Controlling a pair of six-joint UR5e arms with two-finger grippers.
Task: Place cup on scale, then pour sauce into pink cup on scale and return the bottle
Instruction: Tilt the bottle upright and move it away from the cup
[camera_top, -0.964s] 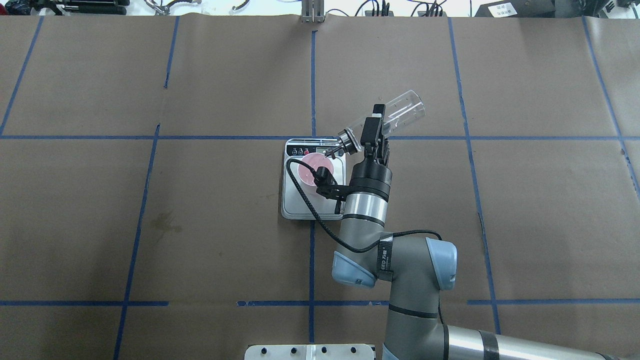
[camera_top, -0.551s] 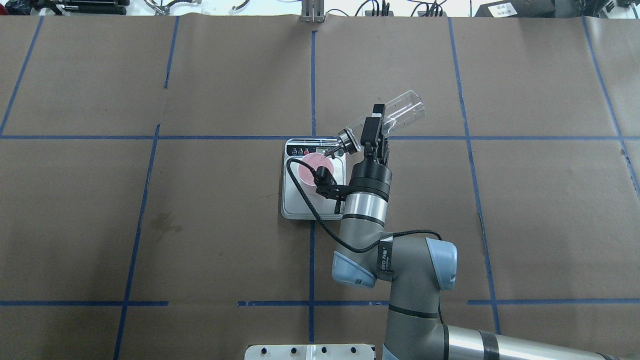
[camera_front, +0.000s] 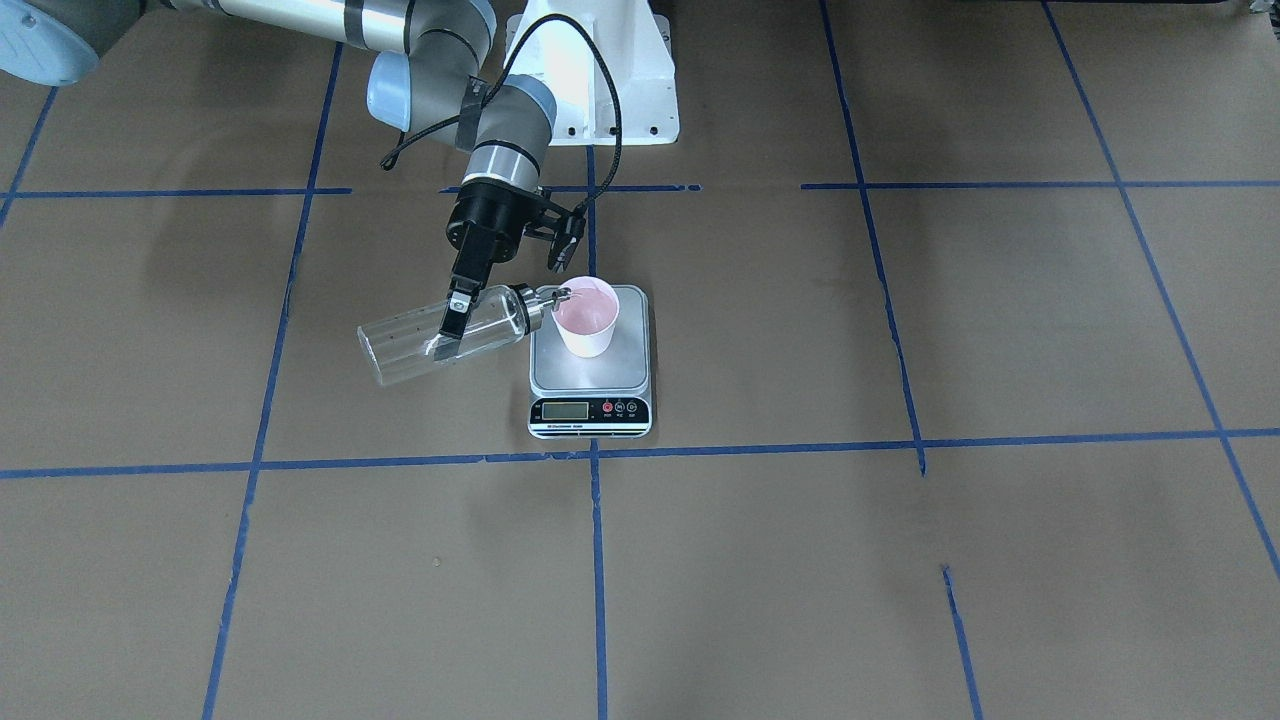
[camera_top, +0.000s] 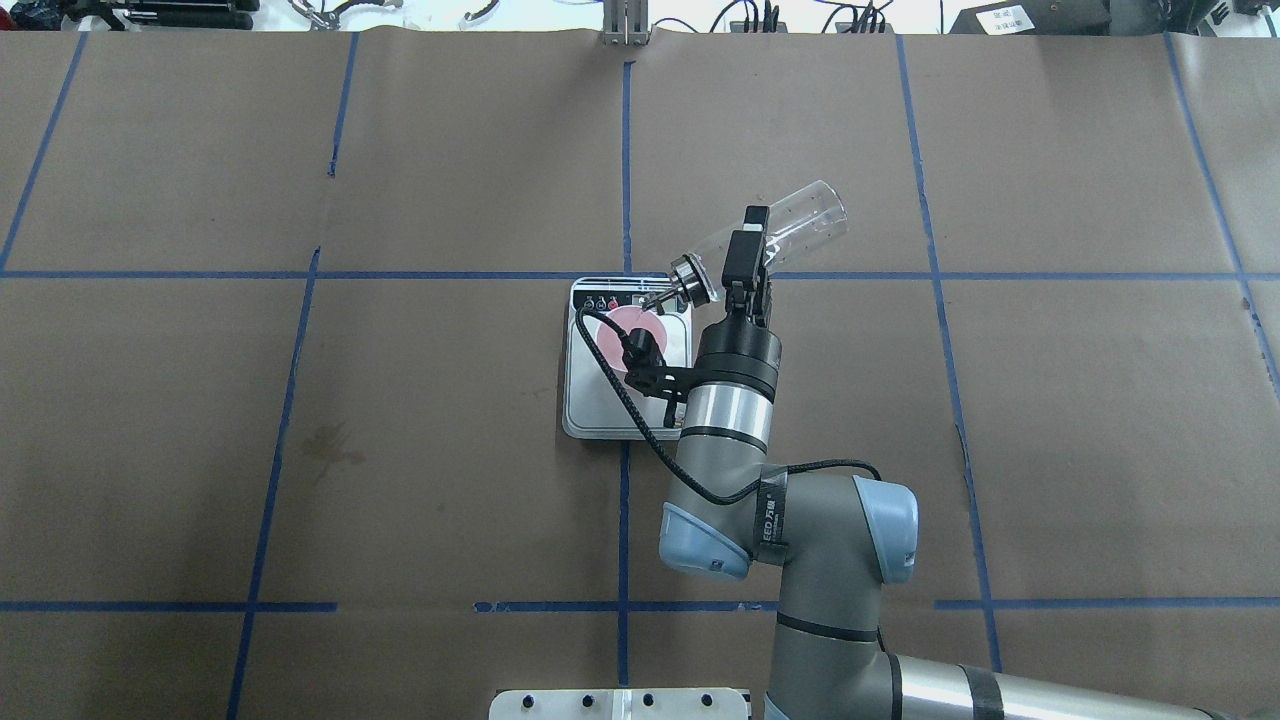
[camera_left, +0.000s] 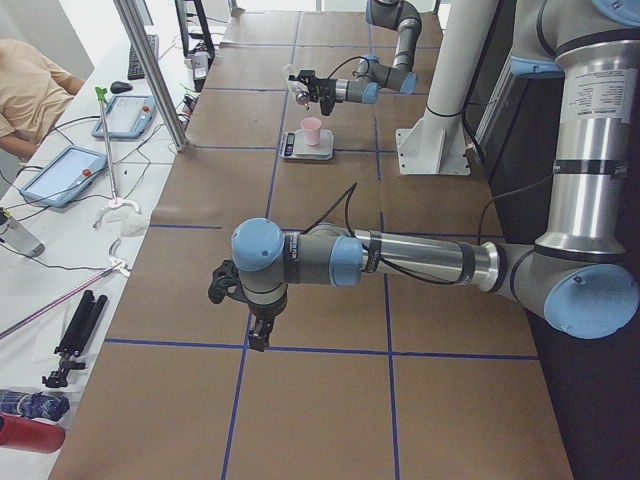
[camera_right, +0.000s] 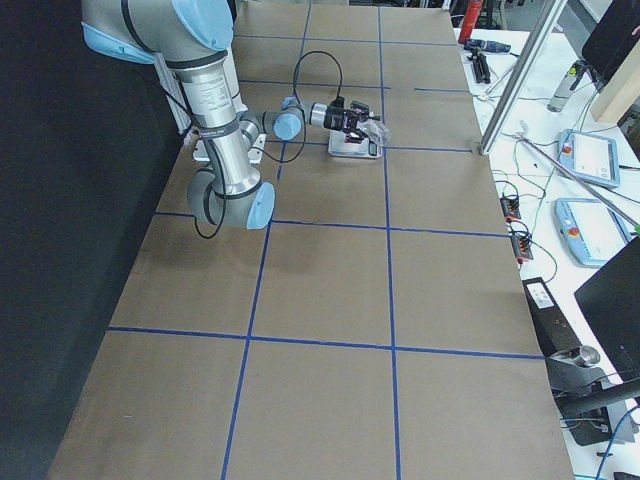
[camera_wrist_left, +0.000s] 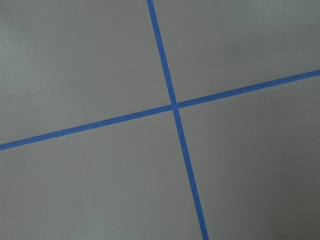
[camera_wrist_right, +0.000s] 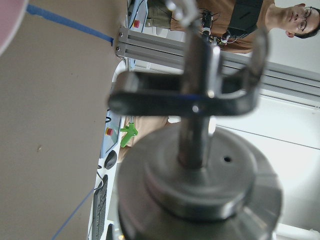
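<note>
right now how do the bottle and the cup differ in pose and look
Pose: the bottle is tipped nearly onto its side in the air, while the cup stands upright on the scale.
Support: the bottle is clamped by the right end effector; nothing grips the cup.
Look: the bottle is clear glass with a silver spout; the cup is opaque pale pink.
Shared: both are round containers, and the spout is aimed at the cup's mouth.

Bright, even light from above is washing the brown paper-covered table (camera_front: 900, 560), laying soft shadows beside the grey arm (camera_front: 497, 165) and glinting on the clear glass bottle (camera_front: 405, 345), while the right wrist view is blurring its silver metal cap (camera_wrist_right: 200, 190) against blown-out white.
</note>
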